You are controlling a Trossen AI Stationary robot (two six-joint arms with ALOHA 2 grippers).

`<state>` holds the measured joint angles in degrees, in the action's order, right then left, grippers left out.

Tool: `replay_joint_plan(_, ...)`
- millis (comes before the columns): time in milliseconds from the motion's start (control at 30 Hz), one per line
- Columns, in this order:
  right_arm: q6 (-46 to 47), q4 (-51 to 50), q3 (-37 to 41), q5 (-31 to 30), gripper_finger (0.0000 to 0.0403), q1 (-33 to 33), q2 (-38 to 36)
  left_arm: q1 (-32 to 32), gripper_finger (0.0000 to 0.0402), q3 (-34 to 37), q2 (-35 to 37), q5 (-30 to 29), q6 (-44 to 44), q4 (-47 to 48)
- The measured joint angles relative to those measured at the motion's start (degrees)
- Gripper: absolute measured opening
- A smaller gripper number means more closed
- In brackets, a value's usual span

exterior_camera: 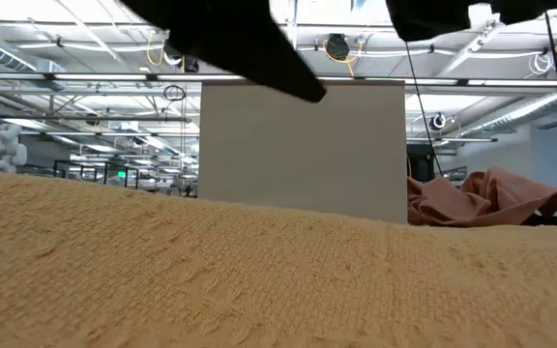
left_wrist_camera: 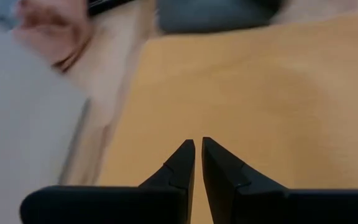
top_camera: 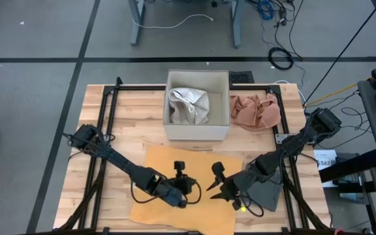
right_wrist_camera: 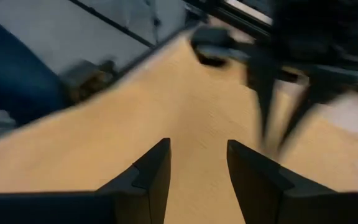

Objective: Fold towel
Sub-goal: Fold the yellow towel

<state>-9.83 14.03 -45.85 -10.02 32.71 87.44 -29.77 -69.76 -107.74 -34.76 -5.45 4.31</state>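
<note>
A yellow towel (top_camera: 175,196) lies spread flat on the near middle of the wooden table; in the low view the towel (exterior_camera: 259,271) fills the foreground. My left gripper (top_camera: 189,187) hangs over the towel's middle, fingers shut (left_wrist_camera: 197,148) with nothing between them. My right gripper (top_camera: 216,184) hangs over the towel's right part, pointing toward the left gripper, fingers open (right_wrist_camera: 197,155) and nothing between them. In the low view both show as dark shapes (exterior_camera: 249,43) clear above the towel.
A white box (top_camera: 168,108) holding a pale crumpled cloth (top_camera: 188,106) stands just beyond the towel's far edge. To the box's right lies a pink cloth (top_camera: 256,111). Beneath my right arm is a dark grey cloth (top_camera: 266,189). A black frame (top_camera: 109,104) runs around the table.
</note>
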Motion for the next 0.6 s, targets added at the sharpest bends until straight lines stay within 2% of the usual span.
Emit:
replay_joint_plan(200, 2.0, -8.5, -2.5, -17.2, 0.0144, 0.0, 0.0, 0.3, 0.0037, 0.0, 0.0, 9.3, 3.5, -6.9)
replay_joint_plan(267, 3.5, -11.1, -2.5, -21.2, 0.0144, 0.0, 0.0, 0.2, 0.0037, 0.0, 0.0, 11.8, 3.5, -8.0)
replay_joint_plan(367, 5.8, -13.9, -2.5, -23.0, 0.0144, 0.0, 0.0, 0.0, 0.0037, 0.0, 0.0, 15.8, 3.4, -9.2)
replay_joint_plan(600, 12.8, -20.1, -2.5, -22.5, 0.0144, 0.1, 0.0, -1.3, 0.0037, 0.0, 0.0, 22.5, 4.5, -12.8)
